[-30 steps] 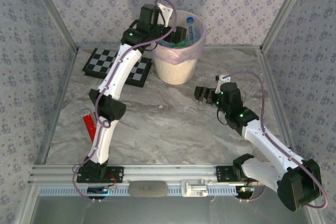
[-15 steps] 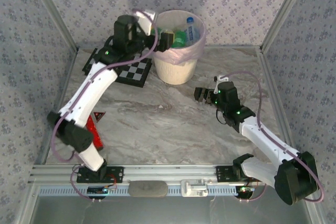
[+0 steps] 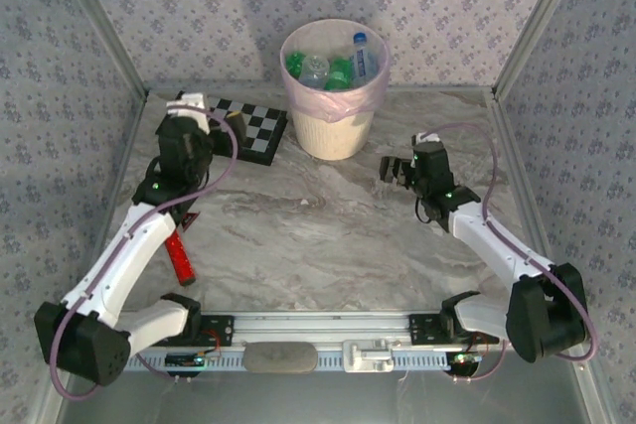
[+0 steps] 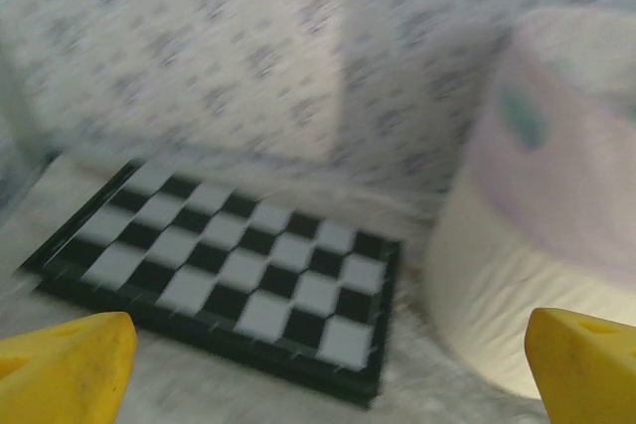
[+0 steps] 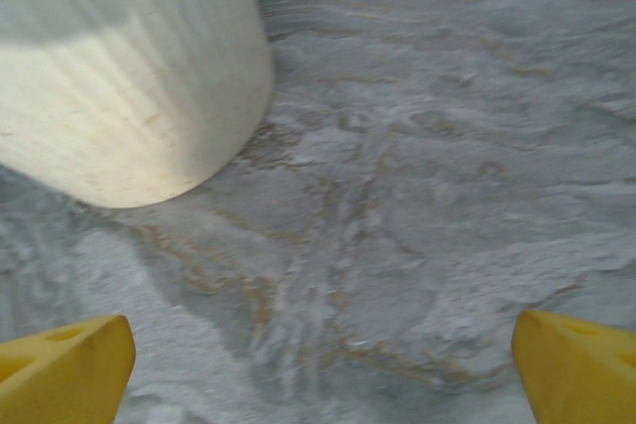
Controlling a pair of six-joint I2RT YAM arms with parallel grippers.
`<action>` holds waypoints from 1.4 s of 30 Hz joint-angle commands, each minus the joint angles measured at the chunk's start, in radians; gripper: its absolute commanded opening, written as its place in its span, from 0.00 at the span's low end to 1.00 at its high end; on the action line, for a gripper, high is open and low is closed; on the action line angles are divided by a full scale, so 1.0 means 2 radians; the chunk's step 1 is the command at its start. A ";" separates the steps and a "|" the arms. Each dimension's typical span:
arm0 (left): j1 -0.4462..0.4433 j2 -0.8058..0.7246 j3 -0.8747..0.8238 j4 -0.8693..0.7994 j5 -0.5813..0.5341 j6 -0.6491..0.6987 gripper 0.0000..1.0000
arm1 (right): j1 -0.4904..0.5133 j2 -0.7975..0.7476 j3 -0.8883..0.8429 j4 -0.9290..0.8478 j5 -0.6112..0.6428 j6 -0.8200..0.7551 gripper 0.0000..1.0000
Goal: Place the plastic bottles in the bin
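Inside the bin [image 3: 334,124], a cream basket with a pink liner over its rim, lie several plastic bottles: a clear one with a blue cap [image 3: 360,51], a green one [image 3: 339,73] and another clear one [image 3: 313,69]. My left gripper [image 3: 231,126] hovers open and empty over the left end of the checkerboard, left of the bin. In the left wrist view, the bin [image 4: 537,245] stands to the right ahead of the left gripper [image 4: 323,374]. My right gripper [image 3: 389,170] is open and empty, low over the table right of the bin. The right wrist view has the bin's base [image 5: 119,67] at upper left, beyond the right gripper [image 5: 318,374].
A black-and-white checkerboard [image 3: 262,128] [image 4: 229,275] lies flat left of the bin. A small red object [image 3: 182,253] lies on the table by the left arm. Patterned walls and metal frame posts close in the marble table [image 3: 318,225] on three sides.
My left arm has drawn back from over the bin's rim, swinging left and down to the checkerboard. The right gripper has shifted slightly down and to the right.
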 commanded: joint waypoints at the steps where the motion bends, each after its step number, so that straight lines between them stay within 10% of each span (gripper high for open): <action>1: 0.025 -0.034 -0.056 -0.017 -0.066 -0.032 1.00 | -0.016 0.005 0.008 -0.019 0.062 -0.051 0.99; 22: 0.071 0.027 -0.229 0.140 -0.183 0.019 1.00 | -0.139 0.125 -0.091 0.211 0.068 -0.077 0.99; 42: 0.078 0.201 -0.218 0.331 -0.117 0.141 1.00 | -0.134 0.111 -0.115 0.254 0.092 -0.080 0.99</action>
